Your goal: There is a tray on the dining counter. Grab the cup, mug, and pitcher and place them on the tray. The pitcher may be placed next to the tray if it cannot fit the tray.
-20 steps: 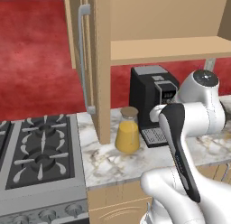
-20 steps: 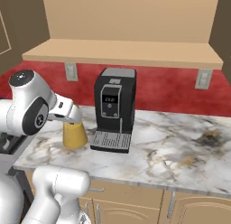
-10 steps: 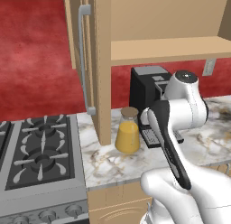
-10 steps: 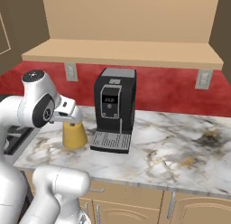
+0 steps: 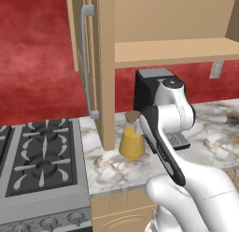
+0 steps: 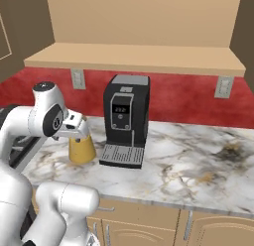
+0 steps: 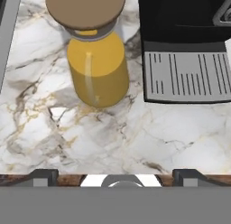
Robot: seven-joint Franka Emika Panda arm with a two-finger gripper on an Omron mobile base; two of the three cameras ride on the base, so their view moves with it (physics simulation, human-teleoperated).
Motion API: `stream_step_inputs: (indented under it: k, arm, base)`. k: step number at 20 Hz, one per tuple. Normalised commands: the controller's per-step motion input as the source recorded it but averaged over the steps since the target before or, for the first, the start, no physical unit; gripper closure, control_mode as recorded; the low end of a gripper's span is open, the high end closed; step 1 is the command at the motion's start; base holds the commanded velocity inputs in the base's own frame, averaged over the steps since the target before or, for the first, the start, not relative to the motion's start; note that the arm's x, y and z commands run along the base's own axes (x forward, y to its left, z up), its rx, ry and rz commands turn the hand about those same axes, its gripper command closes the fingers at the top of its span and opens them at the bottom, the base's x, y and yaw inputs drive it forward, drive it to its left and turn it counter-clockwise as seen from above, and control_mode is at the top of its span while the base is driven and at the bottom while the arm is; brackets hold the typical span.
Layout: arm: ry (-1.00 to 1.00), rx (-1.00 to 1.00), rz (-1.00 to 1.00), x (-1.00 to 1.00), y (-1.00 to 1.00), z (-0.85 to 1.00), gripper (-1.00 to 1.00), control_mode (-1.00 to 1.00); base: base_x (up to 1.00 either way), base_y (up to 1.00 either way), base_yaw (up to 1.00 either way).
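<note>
Now | hand (image 7: 115, 175) spread wide, holding nothing, above tabletop (image 7: 135, 133) | pitcher (image 7: 95, 65) upright near tabletop's left edge, just beside coffee machine (image 7: 185, 47) | we should centre over its neck, descend straight, avoid machine's drip tray.

Your renders are evenly and brightly lit, with no single lamp direction readable. Shadows are soft: you get a dim patch on the marble desk (image 7: 135, 137) at the foot of the pitcher (image 7: 97, 69) in the hand view, and a darker band under the wooden shelf (image 6: 134, 59) in the right base view. The pitcher glass carries one pale vertical highlight. All edges look crisp; you will find no blur, grain or glare. Straight lines stay straight toward the picture borders.
</note>
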Motion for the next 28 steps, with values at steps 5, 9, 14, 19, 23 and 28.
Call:
stream_step_inputs:
  k: [5, 9, 14, 19, 23, 28]
  arm:
    - [0.09, 0.03, 0.02, 0.28, 0.18, -0.28, -1.00, -1.00]
    - [0.08, 0.03, 0.01, 0.38, 0.19, -0.25, -1.00, -1.00]
    - [0.06, 0.02, 0.01, 0.39, 0.12, -0.27, -1.00, -1.00]
    - [0.02, 0.01, 0.01, 0.44, 0.03, -0.30, -1.00, -1.00]
    - [0.00, 0.00, 0.00, 0.47, 0.05, -0.35, -1.00, -1.00]
    - [0.00, 0.00, 0.00, 0.37, 0.11, -0.35, -1.00, -1.00]
  base:
    - [0.00, 0.00, 0.00]
    - [0.00, 0.00, 0.00]
    - [0.00, 0.00, 0.00]
    - [0.00, 0.00, 0.00]
    - [0.00, 0.00, 0.00]
    - [0.00, 0.00, 0.00]
